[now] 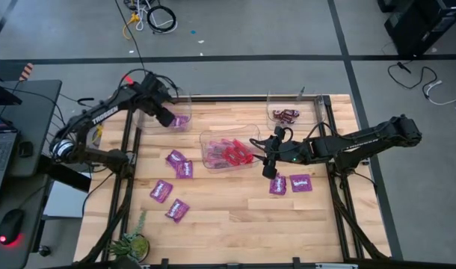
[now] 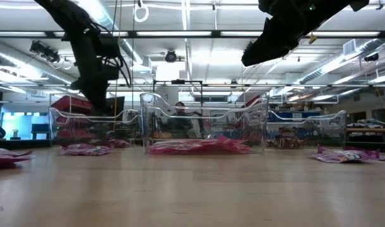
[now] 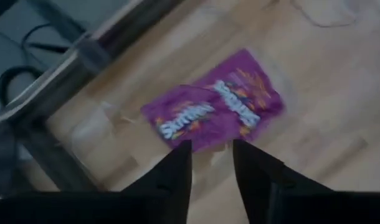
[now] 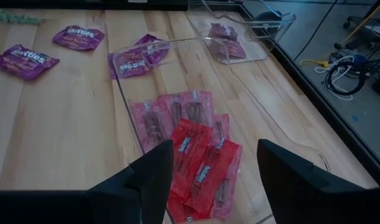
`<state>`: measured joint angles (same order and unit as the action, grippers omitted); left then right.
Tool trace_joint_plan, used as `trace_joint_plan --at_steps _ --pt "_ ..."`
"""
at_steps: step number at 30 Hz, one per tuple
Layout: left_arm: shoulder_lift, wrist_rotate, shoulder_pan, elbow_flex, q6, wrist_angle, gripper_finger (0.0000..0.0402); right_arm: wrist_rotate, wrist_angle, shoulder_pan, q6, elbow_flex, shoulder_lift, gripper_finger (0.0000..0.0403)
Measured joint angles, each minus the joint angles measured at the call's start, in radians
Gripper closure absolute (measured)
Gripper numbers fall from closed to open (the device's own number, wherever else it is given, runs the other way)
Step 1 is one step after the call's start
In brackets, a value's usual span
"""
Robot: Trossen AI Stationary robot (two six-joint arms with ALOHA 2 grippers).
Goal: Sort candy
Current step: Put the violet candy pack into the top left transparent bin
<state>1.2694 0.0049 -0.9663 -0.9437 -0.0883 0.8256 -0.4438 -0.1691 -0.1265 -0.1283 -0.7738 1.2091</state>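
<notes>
My left gripper [image 3: 212,163]: fingers parted, empty, above two purple shiny candy packets [image 3: 215,107] lying in the clear plastic bin [image 1: 162,112] at the table's far left corner.
My right gripper [image 4: 210,167]: jaws wide, empty, over the clear middle bin [image 1: 207,140] holding red wrapped candy packets [image 4: 202,167].
Loose purple packets [image 1: 176,163] on the pale wooden table [image 1: 235,217].
Dark maroon packets [image 1: 285,115]: in the far right bin [image 1: 312,104].

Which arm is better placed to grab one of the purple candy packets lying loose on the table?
Right. Its open tool hangs beside two loose purple packets; the left tool is over the far-left bin.
</notes>
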Motion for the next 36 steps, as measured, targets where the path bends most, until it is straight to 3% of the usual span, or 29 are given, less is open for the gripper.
trace_joint_plan --at_steps 5,13,16,26,31,36 --pt "-0.063 0.086 0.086 -0.035 -0.075 0.05 0.0285 0.0 -0.005 0.0 -0.007 0.0 0.0 0.0186" --pt "-0.254 0.09 0.395 0.058 -0.008 0.049 0.0384 0.0 -0.01 -0.002 -0.008 0.0 0.0 0.0186" --pt "-0.304 0.09 0.513 0.139 0.08 -0.001 0.0396 0.0 -0.01 -0.004 -0.017 0.0 0.0 0.0186" --pt "-0.286 0.048 0.842 0.402 0.3 -0.274 0.0315 0.0 -0.005 -0.004 -0.029 0.0 0.0 0.0186" --pt "-0.22 -0.058 0.937 0.444 0.33 -0.311 0.027 0.0 -0.005 -0.004 -0.028 0.0 0.0 0.0186" --pt "-0.133 -0.088 0.982 0.444 0.364 -0.338 0.024 0.0 -0.005 -0.004 -0.028 0.0 0.0 0.0186"
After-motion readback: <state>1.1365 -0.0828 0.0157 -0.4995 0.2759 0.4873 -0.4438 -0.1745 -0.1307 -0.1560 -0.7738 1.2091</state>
